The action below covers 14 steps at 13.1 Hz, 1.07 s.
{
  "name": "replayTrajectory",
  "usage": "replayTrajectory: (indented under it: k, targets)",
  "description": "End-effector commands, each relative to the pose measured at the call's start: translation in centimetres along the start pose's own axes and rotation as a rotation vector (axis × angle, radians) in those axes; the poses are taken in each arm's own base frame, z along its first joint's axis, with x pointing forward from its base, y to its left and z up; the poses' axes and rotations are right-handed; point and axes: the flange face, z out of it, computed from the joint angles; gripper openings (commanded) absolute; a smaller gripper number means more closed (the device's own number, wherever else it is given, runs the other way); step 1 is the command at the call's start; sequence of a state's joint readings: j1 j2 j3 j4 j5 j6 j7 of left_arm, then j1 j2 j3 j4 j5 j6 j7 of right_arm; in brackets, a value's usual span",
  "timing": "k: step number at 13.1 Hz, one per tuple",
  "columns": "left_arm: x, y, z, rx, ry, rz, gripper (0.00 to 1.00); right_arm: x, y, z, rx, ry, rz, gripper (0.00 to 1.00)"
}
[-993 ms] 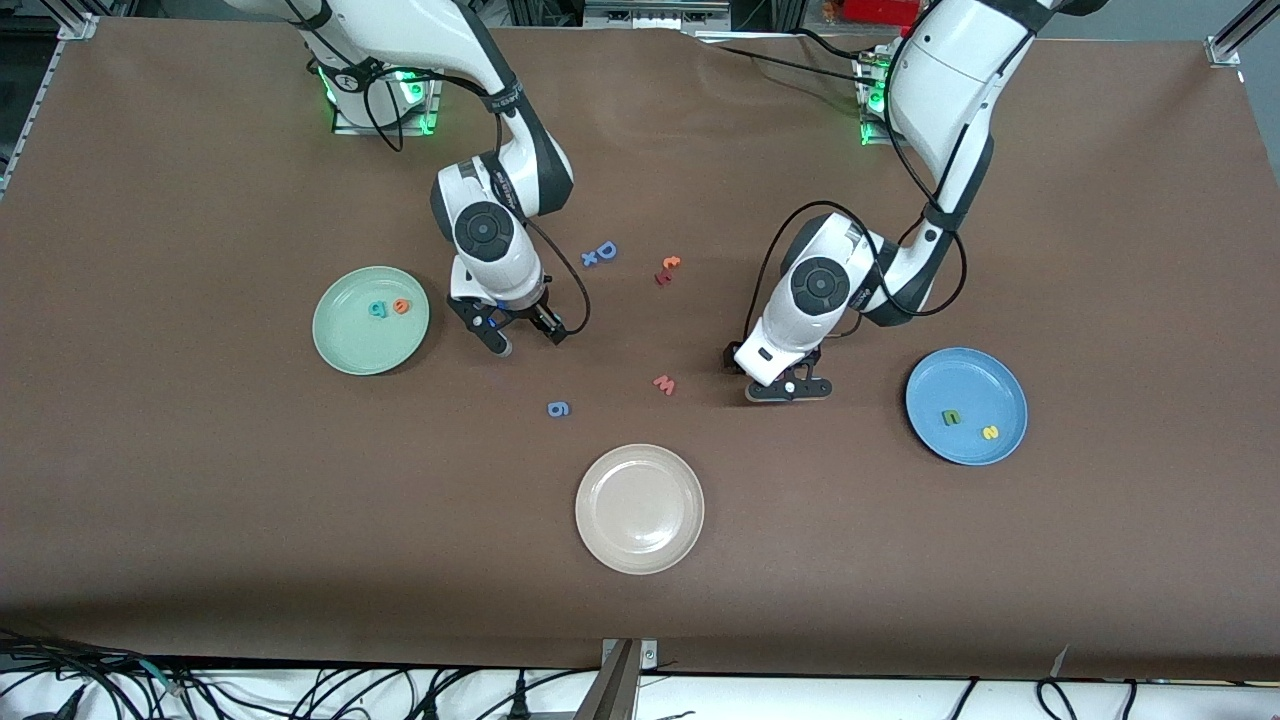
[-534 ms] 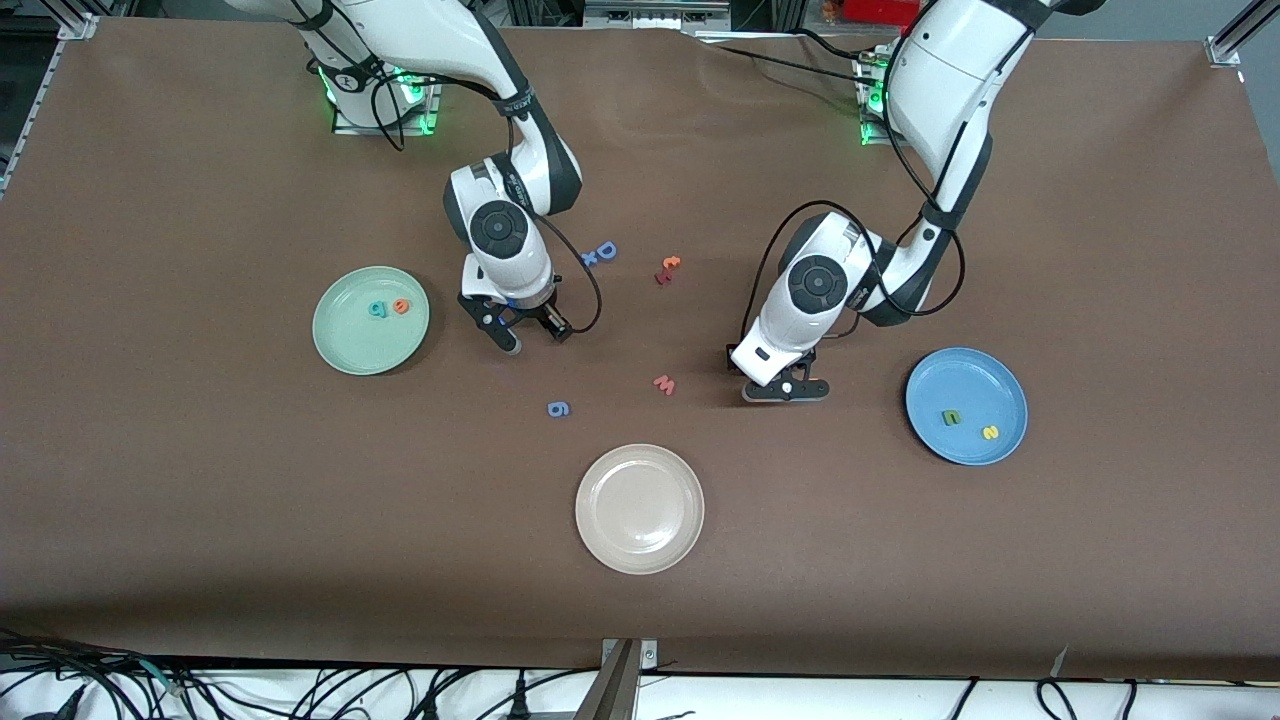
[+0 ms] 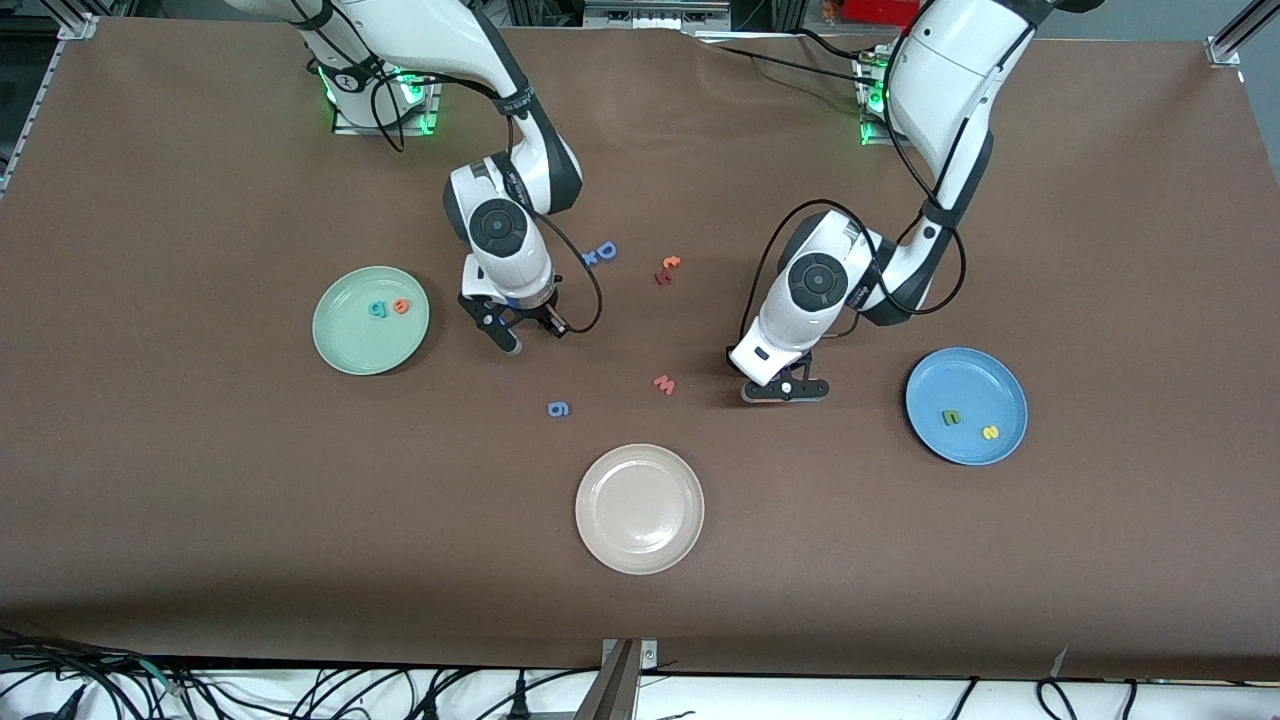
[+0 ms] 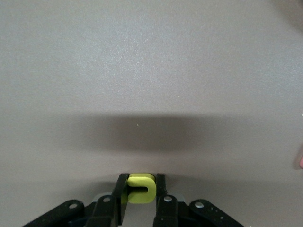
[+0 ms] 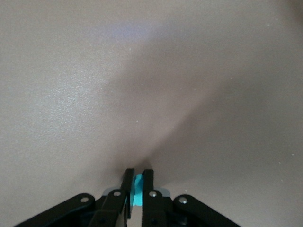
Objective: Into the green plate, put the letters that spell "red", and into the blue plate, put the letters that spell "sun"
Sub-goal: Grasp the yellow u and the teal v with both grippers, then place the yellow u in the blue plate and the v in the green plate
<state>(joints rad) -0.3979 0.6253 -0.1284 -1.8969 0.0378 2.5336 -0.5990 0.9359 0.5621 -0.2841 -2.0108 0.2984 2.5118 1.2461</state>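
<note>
Two pinched letters: yellow "u" (image 4: 140,188), teal "r" (image 5: 138,190).

The teal letter (image 5: 138,190) is mostly buried between the right gripper (image 5: 137,182) fingers, so its shape isn't readable.

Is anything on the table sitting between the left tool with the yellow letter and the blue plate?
Nothing visible does. The left tool, shut on the yellow letter, has only bare table between it and the blue plate. The red w lies toward the right arm's end instead.
</note>
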Motion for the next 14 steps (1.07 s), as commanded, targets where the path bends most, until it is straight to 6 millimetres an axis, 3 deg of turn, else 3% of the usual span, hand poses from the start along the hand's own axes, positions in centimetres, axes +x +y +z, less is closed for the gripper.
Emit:
replayTrajectory:
  k: [1,4,7,10,12,14]
  targets:
    - [0.9,-1.2,0.1,-0.001,0.009,-0.008,0.06,0.2,0.1,-0.7,0.001,-0.004,-0.002,0.06]
    - [3.8,-5.8,-2.8,0.012,0.018,0.1,0.06,1.3,0.2,-2.2,-0.014,-0.014,-0.021,0.06]
    - [7.4,-14.4,-6.2,0.039,0.005,0.256,0.06,4.1,0.5,-5.2,-0.027,-0.026,-0.079,0.03]
    - [9.3,-21.8,-6.2,0.061,-0.002,0.373,0.06,9.1,2.6,-8.9,-0.073,-0.067,-0.207,0.04]
    - [9.7,-24.9,-6.2,0.065,-0.009,0.426,0.06,13.5,5.0,-10.7,-0.089,-0.093,-0.305,0.04]
    - [9.7,-27.2,-5.6,0.063,-0.024,0.466,0.07,17.4,7.7,-11.3,-0.118,-0.126,-0.4,0.04]
